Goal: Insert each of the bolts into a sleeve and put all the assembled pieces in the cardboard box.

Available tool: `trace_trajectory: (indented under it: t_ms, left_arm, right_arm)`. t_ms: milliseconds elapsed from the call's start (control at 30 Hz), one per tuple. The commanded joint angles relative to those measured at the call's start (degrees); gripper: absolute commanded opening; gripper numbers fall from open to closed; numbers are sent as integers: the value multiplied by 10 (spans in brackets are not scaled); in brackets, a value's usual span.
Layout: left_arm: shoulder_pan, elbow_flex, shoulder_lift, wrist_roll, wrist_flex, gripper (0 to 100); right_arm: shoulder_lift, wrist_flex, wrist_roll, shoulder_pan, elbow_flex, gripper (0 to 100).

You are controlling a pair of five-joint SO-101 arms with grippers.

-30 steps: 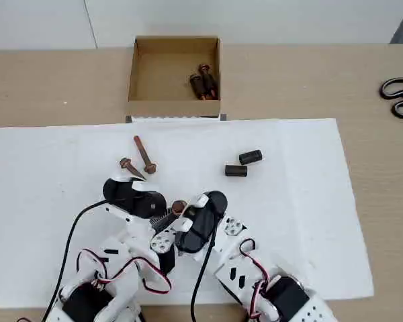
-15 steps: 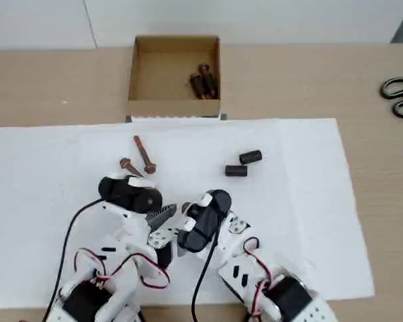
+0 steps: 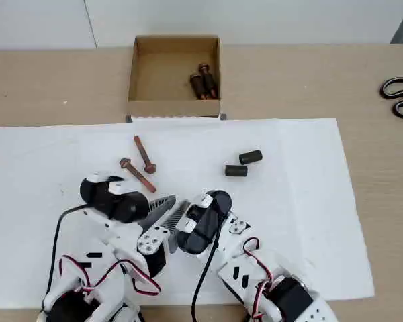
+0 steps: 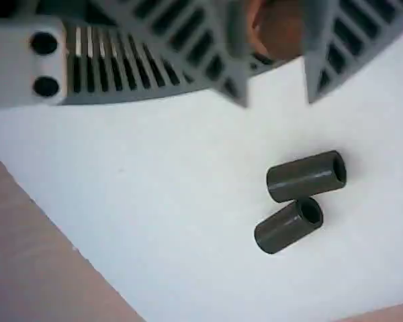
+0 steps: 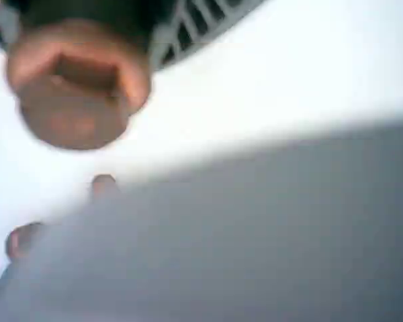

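Right tool [image 5: 87, 20] seems clamped on a bolt [image 5: 77, 87], just beside the parted left tool [image 4: 277, 94].

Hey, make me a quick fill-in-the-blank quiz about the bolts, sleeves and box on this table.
The number of loose black sleeves on the white paper is ___. The number of bare bolts on it is ___. The assembled pieces lie inside the cardboard ___.
Missing words: two; two; box.
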Motion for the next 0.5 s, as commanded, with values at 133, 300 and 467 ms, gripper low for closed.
trace_trajectory:
  t_ms: [133,300,467]
  left_arm:
    - [-133,23,-4,-90,-4,6]
    - [-227,95,-4,-143,-4,6]
    - [-298,162,-4,-146,-56,6]
  right_arm:
    - [-2,-13,4,8,-9,2]
    - [-6,-14,4,73,13,2]
    - [-1,-18,4,173,8,2]
